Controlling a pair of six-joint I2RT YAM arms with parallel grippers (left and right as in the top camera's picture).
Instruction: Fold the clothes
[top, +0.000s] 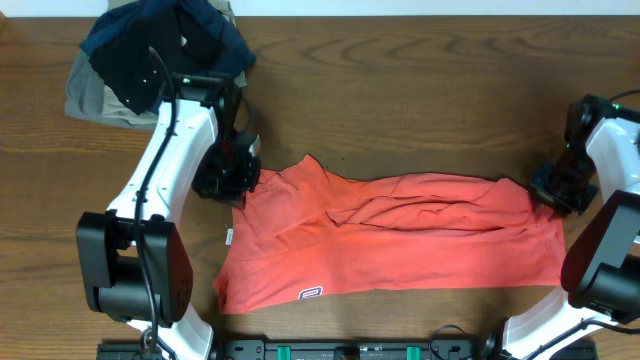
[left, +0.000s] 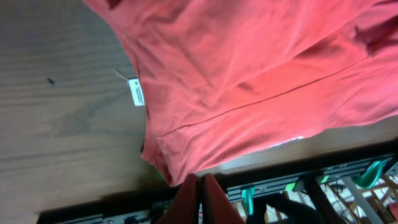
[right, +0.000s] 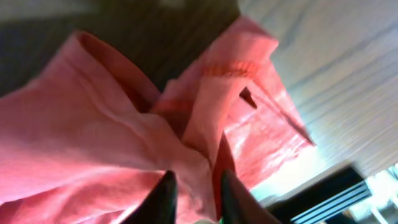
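The coral-red T-shirt (top: 400, 250) lies spread on the wooden surface (top: 420, 100), in the near half between the two arms. Its long axis runs left to right across the surface. The white neck label (top: 228, 237) sticks out at the left edge, so the collar end points left. The stitched hem (right: 227, 67) is at the right end. A small logo (top: 310, 293) shows near the front left corner. Loose wrinkles run lengthwise through the middle, and the far edge is uneven, rising to a peak near the left arm.

The left pincer (top: 228, 172) sits at the far left corner of the shirt. It is closed tight, but in the left wrist view the red cloth lies flat below and stops short of its fingers (left: 186, 199), so it holds nothing.

The right pincer (top: 555, 188) is at the far right corner. Its fingers (right: 165, 193) stand partly apart. A bunched fold of the shirt fills the gap between them, and it looks loose rather than clamped.

At the far left corner of the surface, well apart from the shirt, sits a pile of garments: a black one (top: 140, 60) on top, navy (top: 222, 48) beside it and khaki (top: 85, 100) beneath.
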